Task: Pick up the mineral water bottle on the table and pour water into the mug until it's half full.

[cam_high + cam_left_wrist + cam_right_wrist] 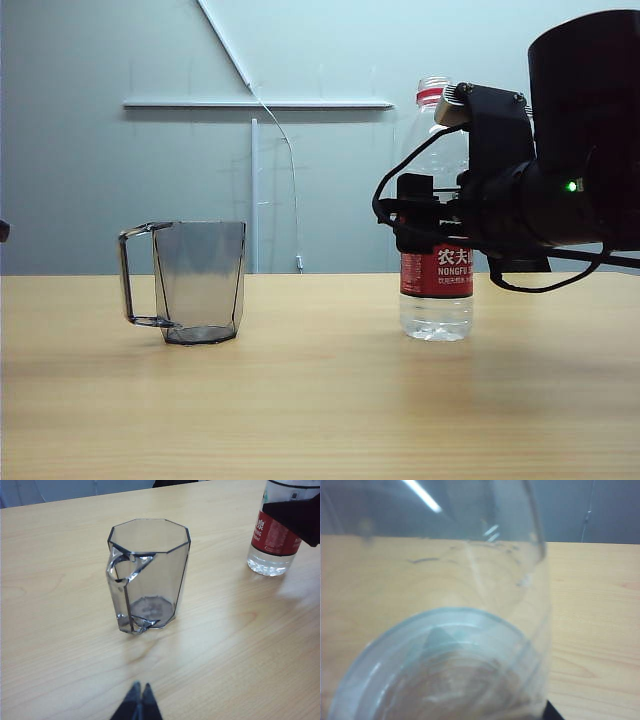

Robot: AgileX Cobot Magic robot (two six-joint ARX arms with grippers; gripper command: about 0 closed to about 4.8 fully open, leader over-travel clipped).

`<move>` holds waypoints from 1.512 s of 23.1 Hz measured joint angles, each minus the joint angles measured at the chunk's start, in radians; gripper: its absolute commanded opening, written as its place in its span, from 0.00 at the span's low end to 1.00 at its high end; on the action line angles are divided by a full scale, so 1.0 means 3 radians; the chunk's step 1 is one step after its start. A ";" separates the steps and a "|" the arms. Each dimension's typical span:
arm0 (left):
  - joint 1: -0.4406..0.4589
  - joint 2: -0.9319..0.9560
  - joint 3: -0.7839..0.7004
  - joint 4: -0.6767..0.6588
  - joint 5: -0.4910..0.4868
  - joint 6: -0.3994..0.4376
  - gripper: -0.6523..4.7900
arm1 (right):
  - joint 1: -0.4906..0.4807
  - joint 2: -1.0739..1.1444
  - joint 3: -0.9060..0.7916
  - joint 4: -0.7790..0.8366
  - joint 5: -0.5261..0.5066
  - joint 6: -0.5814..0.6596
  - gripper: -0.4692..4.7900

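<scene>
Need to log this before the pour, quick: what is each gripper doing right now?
Left gripper: shut, empty, hovering short of the mug.
Right gripper: around the mineral water bottle; whether it grips yet cannot be told.

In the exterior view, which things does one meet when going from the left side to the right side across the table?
Left pincer's tip → mug with its handle on the left → mineral water bottle → right pincer at the bottle's label, its arm reaching in from the right. Both stand on the table. The left pincer shows only its tip, at the left edge.
</scene>
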 measured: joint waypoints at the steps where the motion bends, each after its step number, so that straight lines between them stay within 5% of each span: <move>1: 0.0000 0.0000 0.0001 0.0000 0.0000 0.0000 0.12 | 0.0000 0.0000 0.0000 0.0000 0.0000 0.0000 0.62; 10: 0.0001 -0.0033 0.0000 -0.0001 0.0000 0.0000 0.12 | 0.0000 -0.0001 0.0001 0.0017 -0.0013 -0.0089 0.62; 21: 0.0585 -0.0373 0.0000 -0.0001 -0.0011 0.0000 0.12 | 0.0046 -0.0277 0.0637 -0.1010 -0.0294 -0.1288 0.61; 29: 0.0623 -0.0411 0.0000 0.0025 -0.0011 0.0000 0.12 | 0.0136 -0.0267 0.1249 -0.2068 -0.0512 -0.2211 0.61; 35: 0.0622 -0.0411 0.0000 0.0025 -0.0011 0.0000 0.12 | 0.0140 -0.0254 0.1484 -0.2341 -0.0596 -0.2616 0.61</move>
